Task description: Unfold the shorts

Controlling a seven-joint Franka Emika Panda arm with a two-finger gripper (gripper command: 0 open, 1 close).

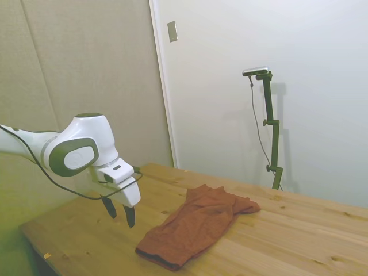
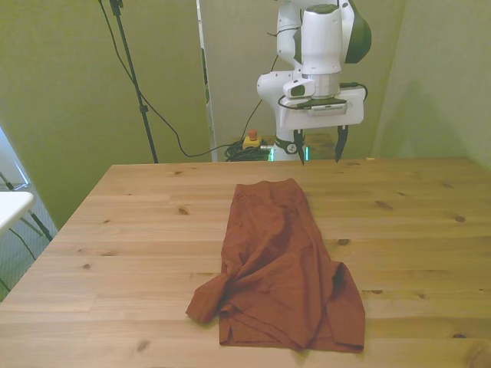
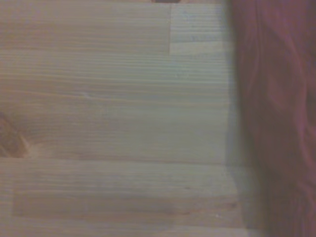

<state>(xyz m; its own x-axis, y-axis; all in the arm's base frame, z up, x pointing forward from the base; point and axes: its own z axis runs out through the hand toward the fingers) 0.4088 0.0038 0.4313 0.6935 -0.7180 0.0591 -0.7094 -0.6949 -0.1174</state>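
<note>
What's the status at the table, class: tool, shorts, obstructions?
Tool open, empty, above the table's far edge. Shorts still folded, flat on the wood, untouched. Nothing in the way.

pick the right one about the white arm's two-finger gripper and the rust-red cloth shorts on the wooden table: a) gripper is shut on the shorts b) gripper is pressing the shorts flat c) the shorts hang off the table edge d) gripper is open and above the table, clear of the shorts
d: the two-finger gripper has its fingers spread and hangs over bare wooden table, apart from the rust-red cloth shorts, which lie folded wholly on the table.
</note>
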